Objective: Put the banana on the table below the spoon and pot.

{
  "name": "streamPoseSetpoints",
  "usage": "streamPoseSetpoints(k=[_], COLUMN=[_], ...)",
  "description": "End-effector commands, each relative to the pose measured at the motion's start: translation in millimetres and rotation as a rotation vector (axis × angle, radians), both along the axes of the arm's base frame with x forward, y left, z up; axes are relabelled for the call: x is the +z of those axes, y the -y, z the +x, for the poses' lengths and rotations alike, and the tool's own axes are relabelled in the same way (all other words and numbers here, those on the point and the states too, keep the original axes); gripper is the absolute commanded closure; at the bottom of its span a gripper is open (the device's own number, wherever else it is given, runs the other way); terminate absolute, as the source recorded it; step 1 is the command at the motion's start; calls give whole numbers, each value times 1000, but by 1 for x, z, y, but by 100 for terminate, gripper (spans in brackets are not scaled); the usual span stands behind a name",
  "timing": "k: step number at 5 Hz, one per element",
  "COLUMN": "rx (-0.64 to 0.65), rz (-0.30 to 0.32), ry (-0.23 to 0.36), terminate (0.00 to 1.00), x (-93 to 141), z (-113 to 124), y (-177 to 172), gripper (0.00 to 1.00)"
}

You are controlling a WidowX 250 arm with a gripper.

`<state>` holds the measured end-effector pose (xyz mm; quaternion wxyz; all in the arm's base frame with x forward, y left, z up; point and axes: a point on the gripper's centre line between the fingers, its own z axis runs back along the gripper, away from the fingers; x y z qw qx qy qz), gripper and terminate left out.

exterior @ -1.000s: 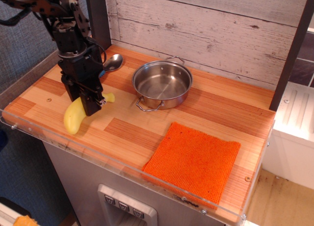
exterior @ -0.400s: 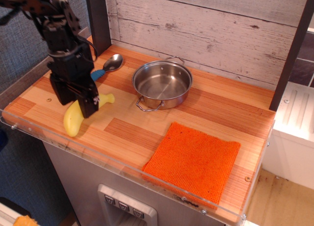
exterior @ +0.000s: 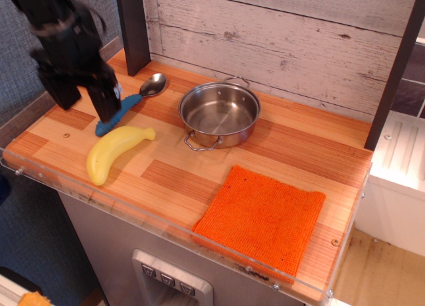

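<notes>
- Yellow plastic is what we notice first: the banana (exterior: 114,153) lies flat on the table (exterior: 279,147), near the front left corner, with its curved tip pointing toward the pot (exterior: 220,113).
- We see the spoon (exterior: 131,100) just behind the banana, its blue ribbed handle angled toward the front left and its shiny bowl toward the back wall.
- We find the steel pot to the right of the spoon, upright, with nothing inside, one wire handle facing front and one facing back.
- We see the gripper (exterior: 85,101) raised above the left edge of the table, its two dark fingers spread apart and holding nothing; one finger overlaps the spoon handle in this view.
- We note an orange knitted cloth (exterior: 261,218) lying flat toward the front right, well apart from the banana.
</notes>
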<state>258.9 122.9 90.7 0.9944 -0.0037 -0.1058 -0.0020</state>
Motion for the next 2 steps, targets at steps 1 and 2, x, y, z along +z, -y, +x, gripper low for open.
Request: streamPoseSetpoints(k=[1,2], rx=[-22,-22], rz=[9,9], ry=[48,48], terminate=[0,100], x=[21,21], z=[-5,-5], y=[4,4], gripper=[0,0])
